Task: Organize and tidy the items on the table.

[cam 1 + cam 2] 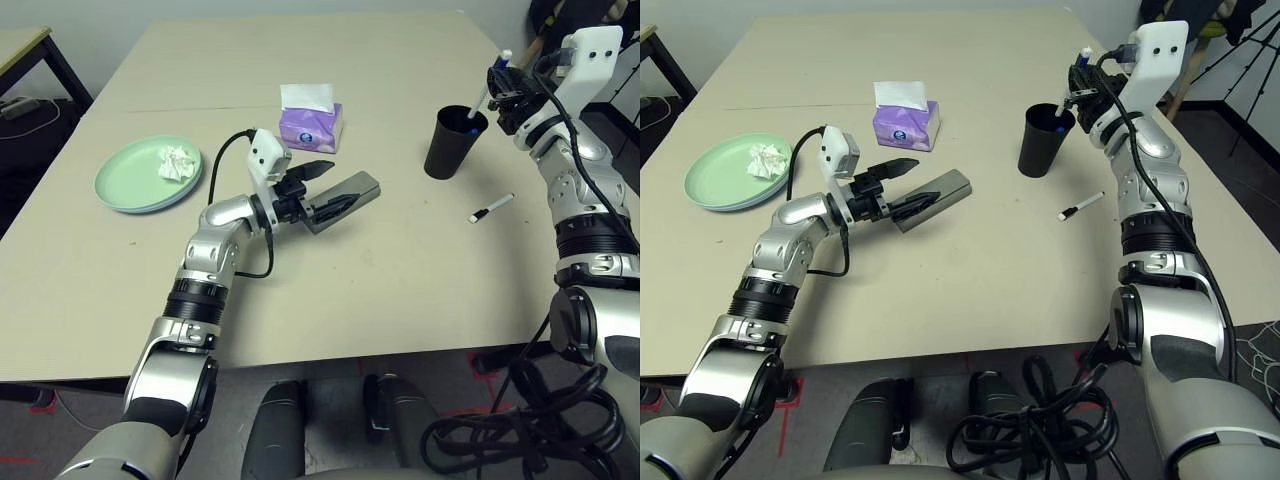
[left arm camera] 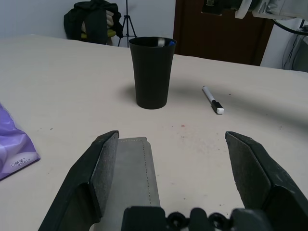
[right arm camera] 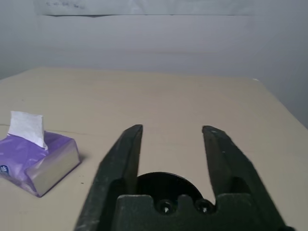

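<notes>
the right pincer (image 1: 1077,88) hovers just above the black cup (image 1: 1043,140) near the bench's (image 1: 970,290) right far side, its fingers spread apart with nothing between them in the right wrist view, and a white pen (image 1: 481,98) stands tilted in the cup with its top poking up beside the fingers, so the step in hand looks like dropping pens into the cup. a second white pen (image 1: 1080,206) lies flat on the bench, near the cup on the robot's side. the left pincer (image 1: 318,188) is spread wide and level over the near end of the grey glasses case (image 1: 345,199), gripping nothing (one finger hovers above the case's top, the other hangs clear to the side). the pale green plate (image 1: 120,190) sits at the left with the crumpled tissue (image 1: 177,163) on it, and a purple tissue box (image 1: 311,124) stands beyond the left pincer. next, i judge, the right arm must lift clear of the cup without knocking it, then come down over the loose pen and pinch across its thin barrel.
</notes>
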You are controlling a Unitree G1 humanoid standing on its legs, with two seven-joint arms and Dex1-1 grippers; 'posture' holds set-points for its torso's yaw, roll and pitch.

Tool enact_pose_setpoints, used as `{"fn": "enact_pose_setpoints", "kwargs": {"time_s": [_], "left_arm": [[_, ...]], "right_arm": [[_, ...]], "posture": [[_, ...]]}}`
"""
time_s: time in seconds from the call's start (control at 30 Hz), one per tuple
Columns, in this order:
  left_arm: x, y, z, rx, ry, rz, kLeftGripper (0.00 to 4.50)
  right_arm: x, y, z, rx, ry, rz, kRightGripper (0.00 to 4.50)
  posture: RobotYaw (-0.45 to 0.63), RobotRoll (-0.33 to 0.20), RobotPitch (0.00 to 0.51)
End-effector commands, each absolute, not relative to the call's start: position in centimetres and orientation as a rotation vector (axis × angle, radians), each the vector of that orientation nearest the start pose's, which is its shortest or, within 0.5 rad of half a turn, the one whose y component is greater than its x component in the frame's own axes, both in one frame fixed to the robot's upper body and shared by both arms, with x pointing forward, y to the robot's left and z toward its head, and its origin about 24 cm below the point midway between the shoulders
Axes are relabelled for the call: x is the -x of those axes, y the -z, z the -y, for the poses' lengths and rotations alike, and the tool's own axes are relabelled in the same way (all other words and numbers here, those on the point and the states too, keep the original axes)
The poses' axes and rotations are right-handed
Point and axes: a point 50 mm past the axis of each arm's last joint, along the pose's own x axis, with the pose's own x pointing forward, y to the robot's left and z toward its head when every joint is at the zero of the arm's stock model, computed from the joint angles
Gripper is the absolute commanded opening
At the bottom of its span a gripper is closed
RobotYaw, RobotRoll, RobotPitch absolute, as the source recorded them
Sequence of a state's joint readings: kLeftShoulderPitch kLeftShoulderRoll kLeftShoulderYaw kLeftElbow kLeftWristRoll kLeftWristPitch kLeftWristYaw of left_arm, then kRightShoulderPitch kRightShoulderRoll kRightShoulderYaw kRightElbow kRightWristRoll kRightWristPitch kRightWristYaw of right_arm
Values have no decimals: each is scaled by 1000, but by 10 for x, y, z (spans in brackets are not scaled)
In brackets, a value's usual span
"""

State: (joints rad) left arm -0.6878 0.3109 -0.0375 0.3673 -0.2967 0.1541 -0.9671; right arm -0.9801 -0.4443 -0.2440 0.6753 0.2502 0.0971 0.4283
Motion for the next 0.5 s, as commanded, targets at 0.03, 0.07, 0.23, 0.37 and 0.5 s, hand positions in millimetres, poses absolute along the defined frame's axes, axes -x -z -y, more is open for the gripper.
{"fn": "enact_pose_setpoints", "kwargs": {"time_s": [0.03, 0.07, 0.23, 0.37, 0.5], "left_arm": [[-344, -159, -127, -112, 1076, 127, 4500], [-343, -158, -127, -112, 1076, 127, 4500], [-343, -158, -128, -112, 1076, 126, 4500], [-340, -156, -129, -106, 1065, 127, 4500], [-336, -154, -130, -92, 1044, 129, 4500]], "right_arm": [[-390, -242, 225, 12, -294, 313, 3949], [-390, -243, 223, 4, -320, 319, 4318], [-382, -243, 213, -16, -553, 336, 4456], [-370, -231, 210, 183, -850, 212, 4456], [-362, -225, 211, 359, -1014, 107, 4456]], "posture": [[53, 0, 103], [53, 0, 103], [60, 0, 107], [76, 0, 121], [86, 0, 141]]}}
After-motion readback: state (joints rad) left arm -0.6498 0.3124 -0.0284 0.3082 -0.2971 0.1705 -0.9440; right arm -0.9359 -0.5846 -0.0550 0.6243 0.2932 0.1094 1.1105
